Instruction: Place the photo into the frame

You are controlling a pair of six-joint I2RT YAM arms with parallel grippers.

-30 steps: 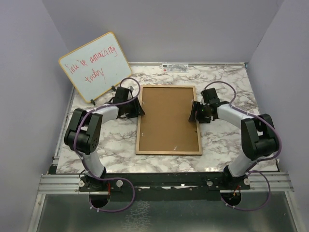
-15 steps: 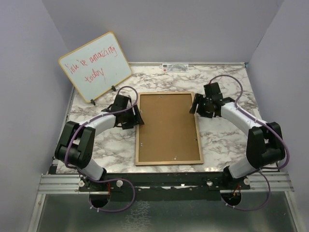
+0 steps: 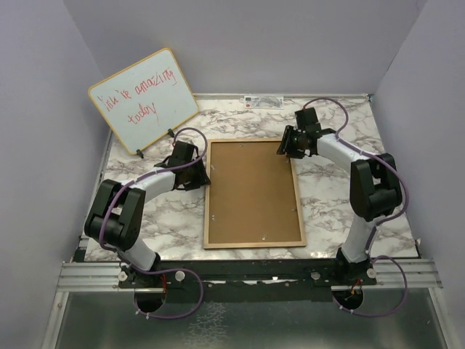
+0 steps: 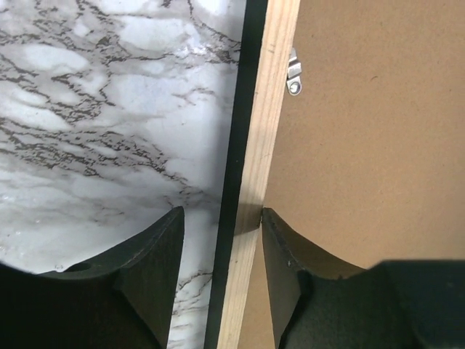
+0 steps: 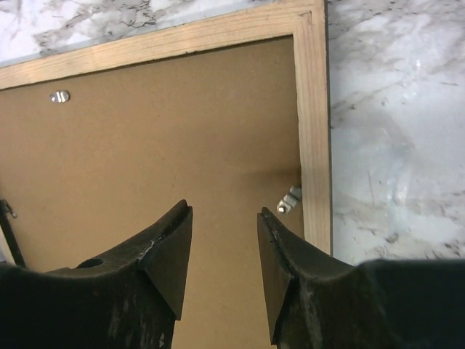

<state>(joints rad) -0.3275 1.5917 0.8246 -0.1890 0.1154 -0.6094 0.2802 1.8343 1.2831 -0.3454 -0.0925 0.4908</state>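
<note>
The frame (image 3: 253, 187) lies back-up on the bench (image 3: 334, 211); I see no photo. The left claw (image 4: 221, 218), released, straddles its left rail. The right claw (image 5: 224, 212) hangs released near the far-right clip (image 5: 288, 199). Closing off-centre could skid the frame.

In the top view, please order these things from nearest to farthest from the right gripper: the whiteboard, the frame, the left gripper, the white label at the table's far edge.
1. the frame: directly under the right gripper, at its far right corner.
2. the white label: beyond the gripper, at the far edge.
3. the left gripper: across the frame, at its left rail.
4. the whiteboard: far left corner.
</note>
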